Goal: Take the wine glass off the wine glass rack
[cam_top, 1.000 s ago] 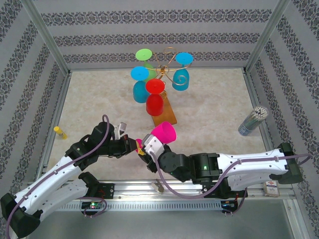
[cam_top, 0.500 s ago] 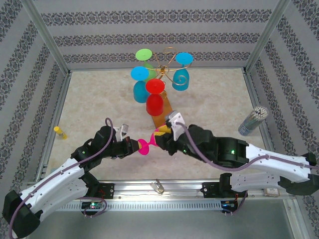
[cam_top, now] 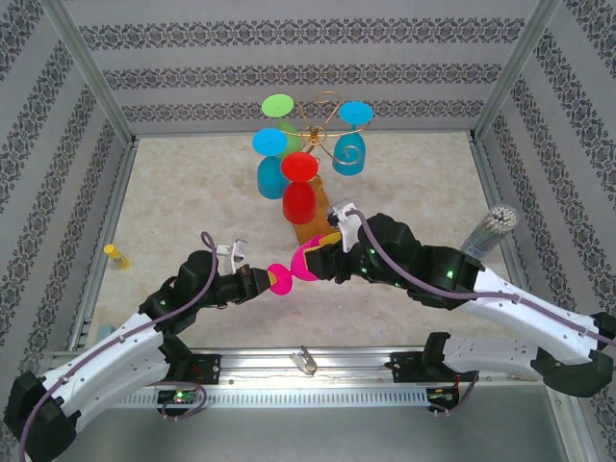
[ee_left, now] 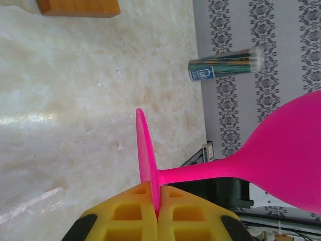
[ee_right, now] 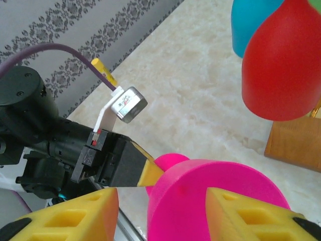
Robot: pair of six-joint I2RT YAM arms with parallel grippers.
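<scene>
Left wrist: wine glass (ee_left: 279,156) foot clamped between left fingers (ee_left: 126,215).

No writing can be read anywhere. The blue label (ee_left: 201,74) on the clear tube of sticks (ee_left: 230,60), at the right of the scene, carries a white mark too small to make out.

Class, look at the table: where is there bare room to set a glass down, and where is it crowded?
Free: the left side, between the small yellow object and the left blue glass; the right side, between the rack and the tube of sticks. Crowded: the back middle around the rack, the near middle around the pink glass.
</scene>
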